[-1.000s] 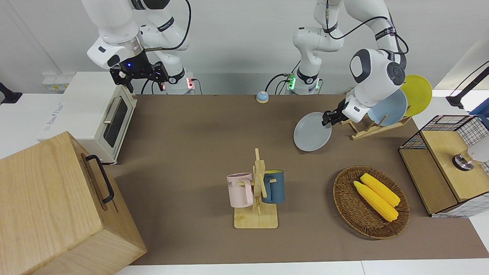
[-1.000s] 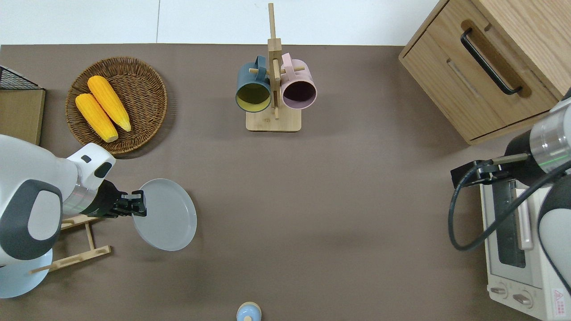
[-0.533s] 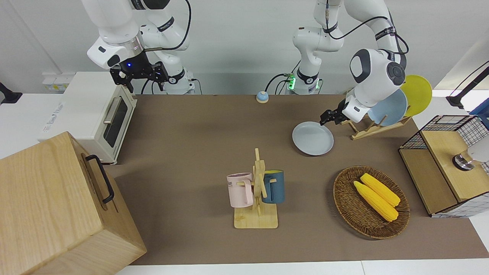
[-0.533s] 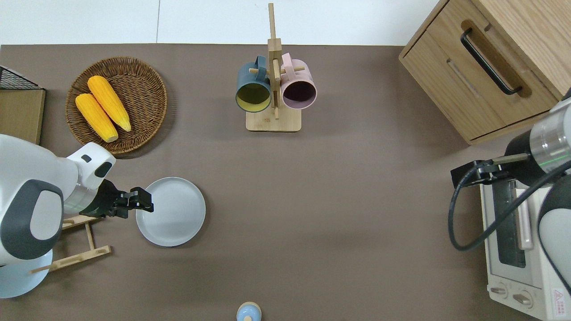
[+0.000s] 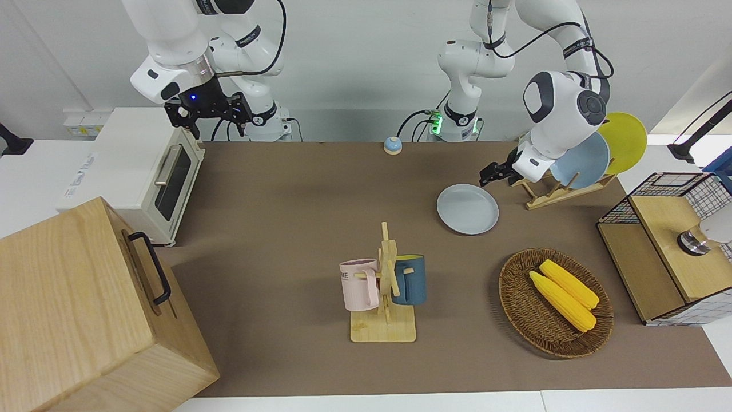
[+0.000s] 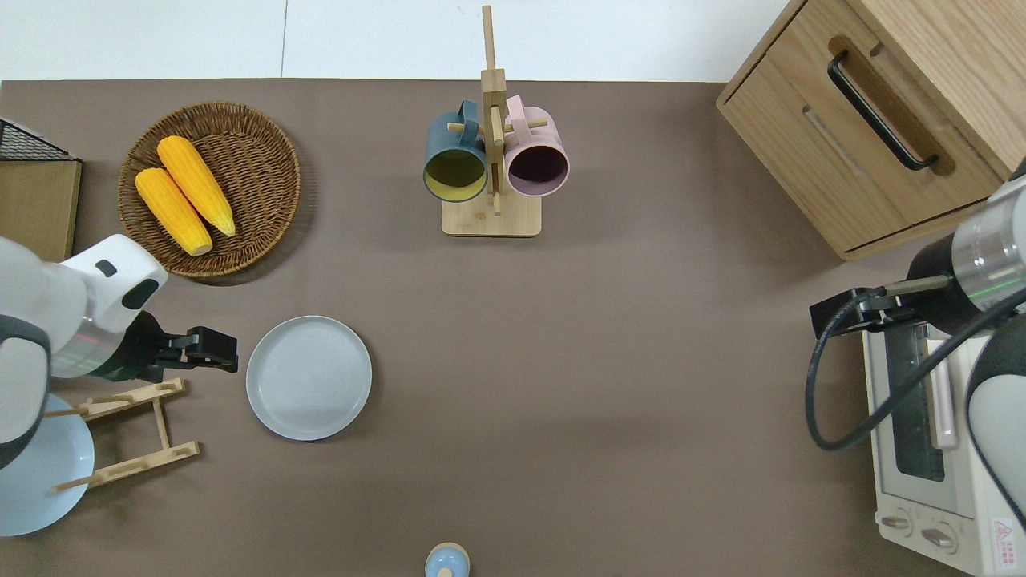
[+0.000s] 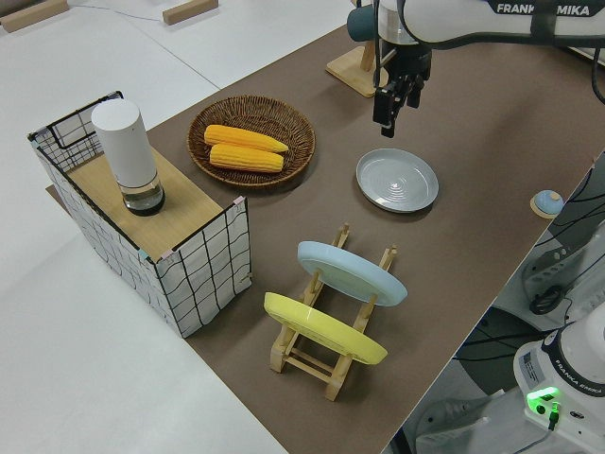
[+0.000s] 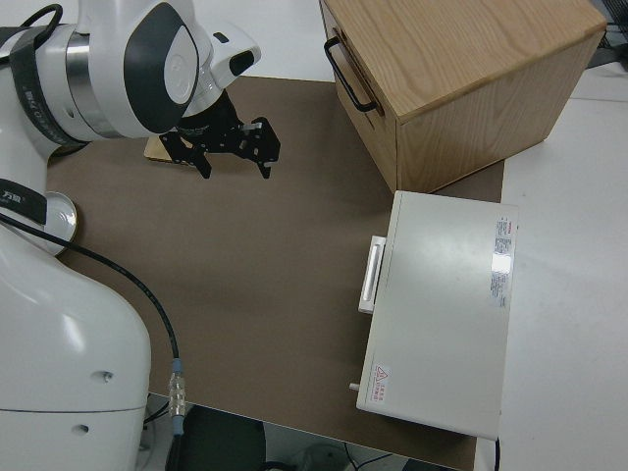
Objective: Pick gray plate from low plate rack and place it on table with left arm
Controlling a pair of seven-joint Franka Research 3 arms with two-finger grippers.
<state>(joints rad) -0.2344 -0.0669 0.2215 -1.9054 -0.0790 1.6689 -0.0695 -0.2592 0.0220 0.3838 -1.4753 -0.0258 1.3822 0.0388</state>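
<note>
The fingers [image 6: 227, 358] of my left gripper [image 6: 210, 353] stand apart with nothing between them, just clear of the gray plate's [image 6: 309, 377] rim and up off the table [image 6: 609, 336]. That plate lies flat on the brown mat, beside the low plate rack [image 6: 132, 433] and nearer to the robots than the wicker basket [image 6: 264, 136]. I judge the placing done, with only the retreat left. The plate looks stiff, smooth and fairly light, likely ceramic or hard plastic, so it may chip or skate if nudged; were I to take it again, I would pinch the raised rim on the rack side, since the flat face offers no purchase. The rack holds a light blue plate [image 7: 352, 273] and a yellow plate [image 7: 324, 328], both leaning on their pegs. The basket holds two ears of corn [image 6: 184, 194]. The mug stand [image 6: 491, 160] carries a dark blue mug [image 6: 455, 160] and a pink mug [image 6: 537, 160]. My right gripper's [image 8: 253, 149] fingers are spread, and that arm is parked.
</note>
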